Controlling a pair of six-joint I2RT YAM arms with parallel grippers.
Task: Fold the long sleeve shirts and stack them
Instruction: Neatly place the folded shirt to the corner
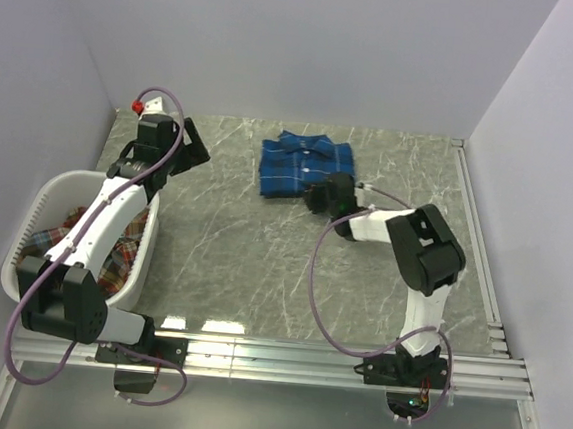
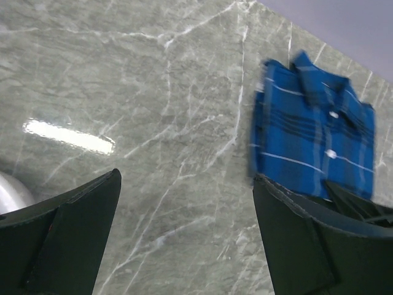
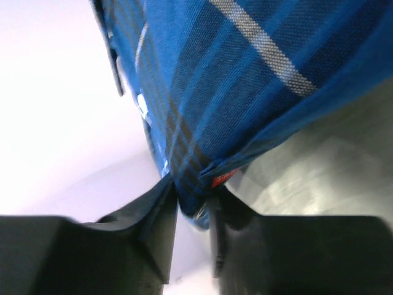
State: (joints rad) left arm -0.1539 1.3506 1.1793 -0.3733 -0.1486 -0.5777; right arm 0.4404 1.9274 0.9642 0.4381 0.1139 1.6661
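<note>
I see the right gripper point(image 3: 193, 203) pinching the folded royal-blue plaid shirt point(image 1: 301, 164). The left gripper point(image 2: 185, 178) hangs spread wide.

Left arm point(image 1: 100, 220) and right arm point(image 1: 421, 307): white link shells, black joint housings, black base blocks. Thin mauve cable point(image 1: 312, 277) runs along each arm in loose loops. Red cap point(image 1: 136, 107) on left wrist unit. Fingers point(image 2: 307, 239) matte black, wedge-shaped, unmarked.

Top external looks steeply down from behind over the whole tabletop point(image 1: 252, 262). Left wrist views the blue shirt point(image 2: 313, 132) obliquely from afar; right wrist sits close against it. All three share it.
</note>
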